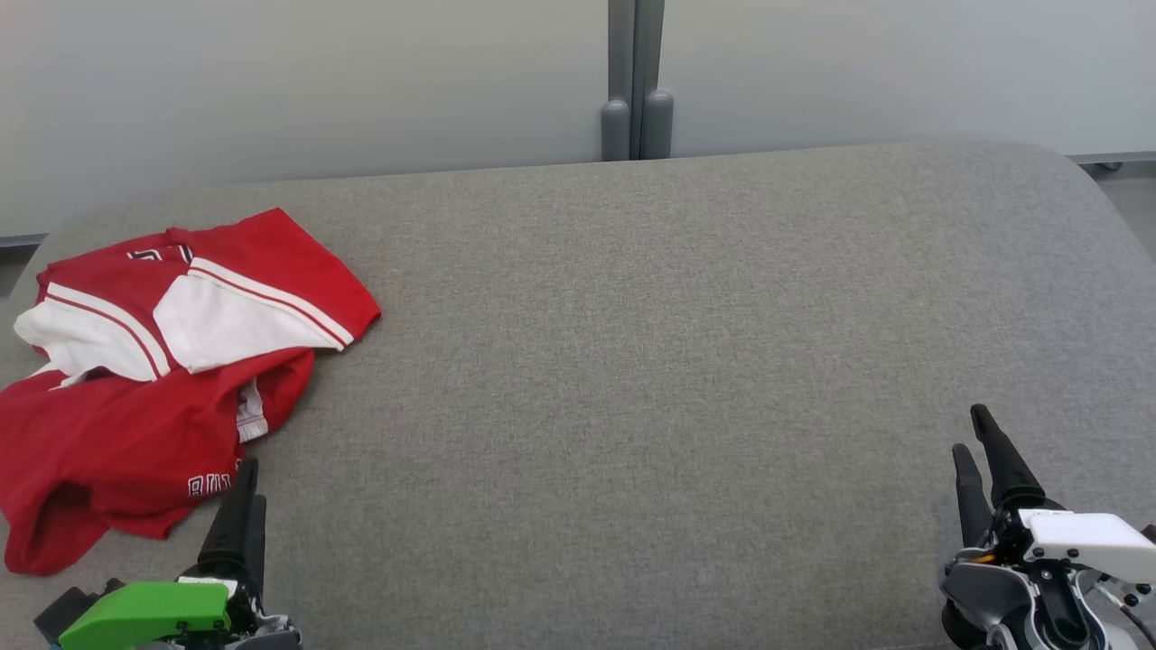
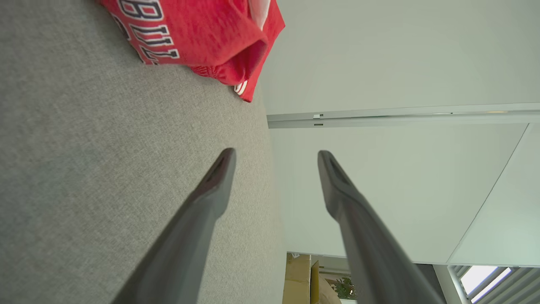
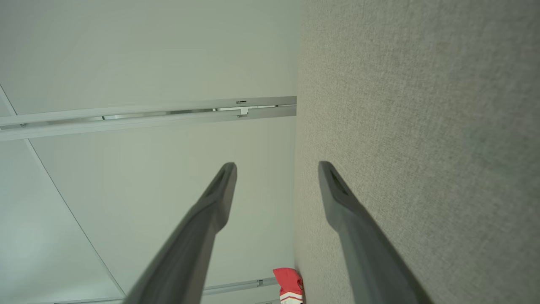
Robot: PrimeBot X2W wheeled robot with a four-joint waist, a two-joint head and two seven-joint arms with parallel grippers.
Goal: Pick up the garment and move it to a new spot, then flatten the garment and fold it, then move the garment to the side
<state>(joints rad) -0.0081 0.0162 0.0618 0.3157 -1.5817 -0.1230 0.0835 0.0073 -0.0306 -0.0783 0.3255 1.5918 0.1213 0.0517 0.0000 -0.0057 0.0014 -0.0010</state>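
Grey fabric-covered worktop [image 1: 632, 361], far corners rounded. Red-and-white garment [image 1: 163, 379] lies crumpled at its left end. Left claw [image 1: 251, 483] stands just beside the garment's near edge, fingers apart, holding nothing. Right claw [image 1: 969, 431], well away at the right end, fingers apart, holding nothing

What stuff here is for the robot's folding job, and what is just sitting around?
For the job: garment, left gripper, right gripper, both open, and the pad to fold on.
Just around: wall, post, box.
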